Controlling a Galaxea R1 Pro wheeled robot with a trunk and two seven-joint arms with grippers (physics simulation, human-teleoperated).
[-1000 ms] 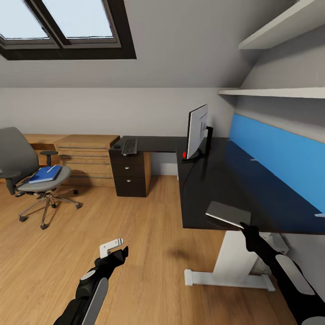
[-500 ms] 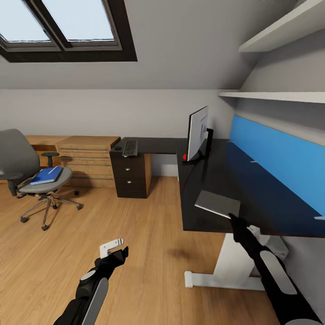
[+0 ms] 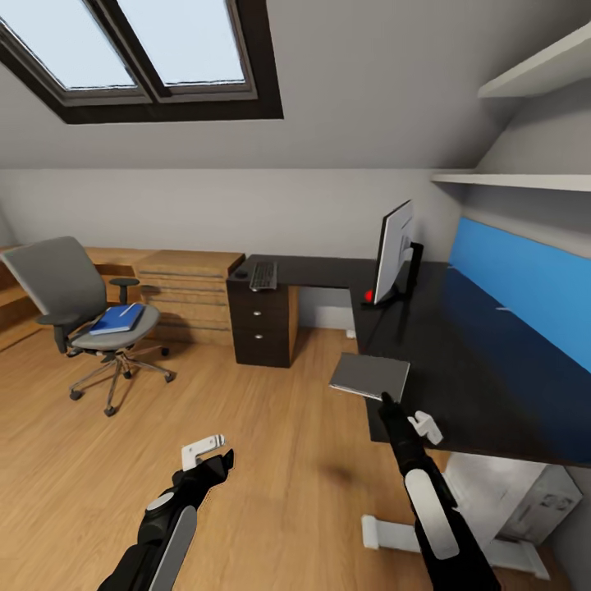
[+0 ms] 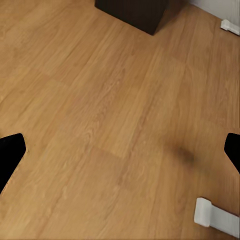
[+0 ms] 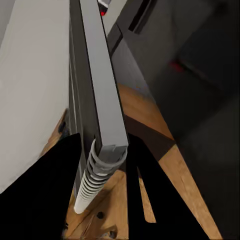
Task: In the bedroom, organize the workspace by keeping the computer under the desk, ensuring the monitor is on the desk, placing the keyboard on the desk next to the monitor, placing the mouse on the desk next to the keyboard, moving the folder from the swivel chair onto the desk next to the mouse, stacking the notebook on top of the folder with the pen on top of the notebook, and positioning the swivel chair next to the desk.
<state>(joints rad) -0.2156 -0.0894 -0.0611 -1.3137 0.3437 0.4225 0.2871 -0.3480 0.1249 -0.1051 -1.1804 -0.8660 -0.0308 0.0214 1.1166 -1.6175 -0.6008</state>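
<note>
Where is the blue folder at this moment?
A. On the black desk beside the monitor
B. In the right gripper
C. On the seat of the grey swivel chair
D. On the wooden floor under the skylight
C: in the head view the blue folder lies on the seat of the swivel chair, well away from the desk; the right gripper holds the grey notebook instead.

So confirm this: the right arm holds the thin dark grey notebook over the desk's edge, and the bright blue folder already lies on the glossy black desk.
Not quite. The bright blue folder lies on the grey swivel chair's seat, not on the glossy black desk, as the head view shows. The rest holds: the right gripper holds the thin dark grey notebook over the desk's edge.
</note>
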